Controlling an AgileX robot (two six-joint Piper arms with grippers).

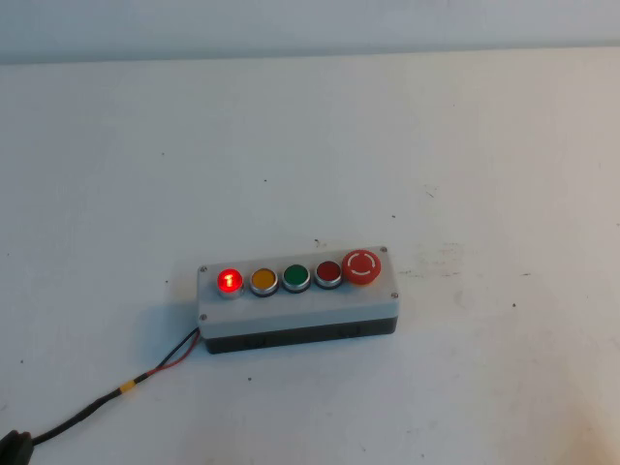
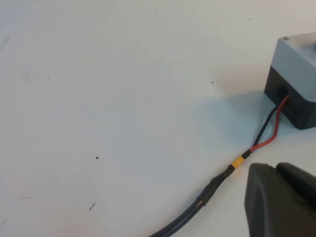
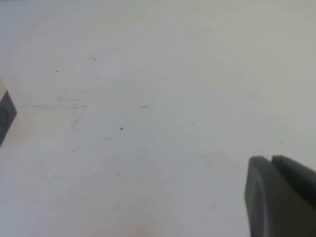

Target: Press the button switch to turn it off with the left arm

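Note:
The button switch (image 1: 230,281) glows bright red with a "1" on it, at the left end of the row on the grey box (image 1: 291,308). My left gripper (image 2: 274,168) is shut and empty. It hovers over the table beside the box's cable (image 2: 232,165), short of the box's left end (image 2: 296,64). The button itself is hidden in the left wrist view. My right gripper (image 3: 270,159) is shut and empty over bare table, with a sliver of the box (image 3: 6,116) at the view's edge. Neither arm shows clearly in the high view.
The row also holds a yellow button (image 1: 263,281), a green button (image 1: 296,277), a dark red button (image 1: 328,273) and a big red mushroom button (image 1: 363,266). A black and red cable (image 1: 126,387) runs from the box's left end toward the front left corner.

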